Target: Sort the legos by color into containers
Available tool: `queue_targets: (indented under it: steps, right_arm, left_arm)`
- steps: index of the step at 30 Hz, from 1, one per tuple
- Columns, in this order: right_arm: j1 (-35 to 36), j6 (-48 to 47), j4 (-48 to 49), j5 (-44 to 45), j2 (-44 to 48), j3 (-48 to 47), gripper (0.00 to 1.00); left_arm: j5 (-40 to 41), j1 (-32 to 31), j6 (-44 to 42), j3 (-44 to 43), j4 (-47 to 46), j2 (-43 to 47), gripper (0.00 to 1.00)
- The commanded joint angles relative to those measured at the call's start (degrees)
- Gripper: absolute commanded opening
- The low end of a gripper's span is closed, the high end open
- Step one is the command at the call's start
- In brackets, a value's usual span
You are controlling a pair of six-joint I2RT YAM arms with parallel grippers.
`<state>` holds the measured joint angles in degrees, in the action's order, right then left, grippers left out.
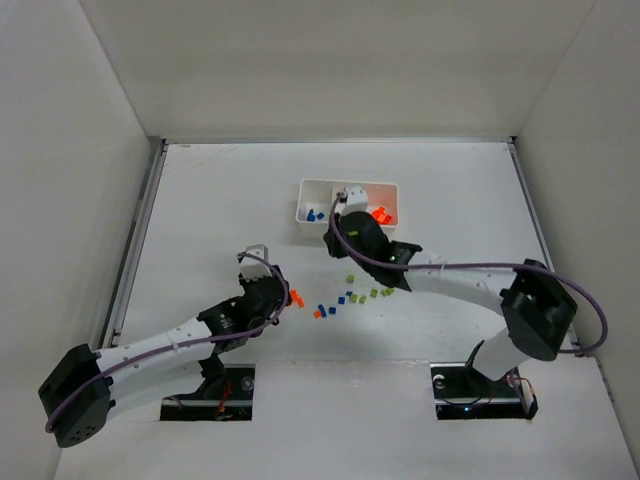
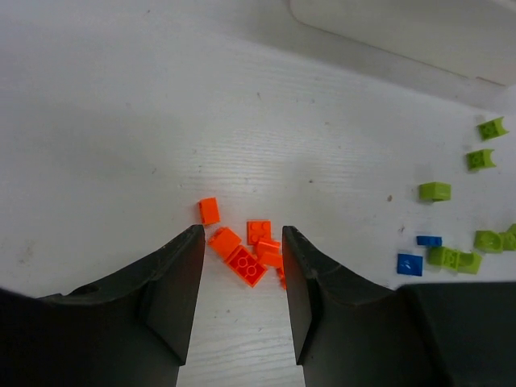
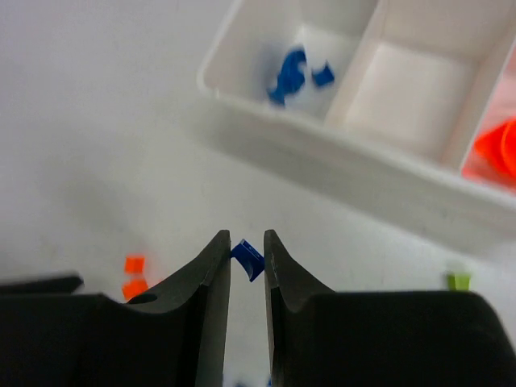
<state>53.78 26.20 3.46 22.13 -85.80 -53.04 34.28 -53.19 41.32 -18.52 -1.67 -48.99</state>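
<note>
The white tray (image 1: 303, 205) stands at the back centre; it also shows in the right wrist view (image 3: 347, 157). Its left compartment holds blue legos (image 3: 290, 72), its right one orange legos (image 3: 496, 149), and the middle one shows only white floor. My right gripper (image 3: 246, 242) is shut on a small blue lego (image 3: 247, 258) and holds it above the table, just short of the tray's near wall. My left gripper (image 2: 240, 234) is open and low over the table. Its fingertips straddle a cluster of orange legos (image 2: 246, 262).
Loose legos lie between the arms: yellow-green ones (image 1: 375, 293), blue ones (image 1: 342, 299) and orange ones (image 1: 319, 312). The left wrist view shows green legos (image 2: 435, 191) and blue ones (image 2: 409, 264) to the right of the fingers. White walls enclose the table.
</note>
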Motion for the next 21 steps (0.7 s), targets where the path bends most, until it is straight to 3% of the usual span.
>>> queue_targets:
  steps: [1, 7, 11, 15, 21]
  right_arm:
    - [-3.9, -5.9, 6.2, -1.7, -6.7, -10.7, 0.18]
    - [-7.9, -7.8, 5.4, -2.3, -19.4, -23.2, 0.20]
    - [-8.4, -7.3, 4.7, -2.3, -24.7, -28.3, 0.36]
    - [-8.2, -7.7, 4.9, -2.8, -24.1, -28.6, 0.51]
    - [-7.6, -6.5, 7.4, -2.5, -16.8, -20.5, 0.52]
  left_arm:
    - [3.2, -0.8, 2.4, 1.2, 2.1, 0.0, 0.40]
    - [3.5, -2.4, 5.2, 2.3, 2.5, -0.7, 0.39]
    - [3.5, -3.3, 6.7, 2.2, 2.0, -2.7, 0.37]
    - [4.2, -4.2, 8.3, 2.1, 0.4, -5.3, 0.33]
    - [4.3, -6.5, 8.9, 0.5, 0.0, -9.8, 0.23]
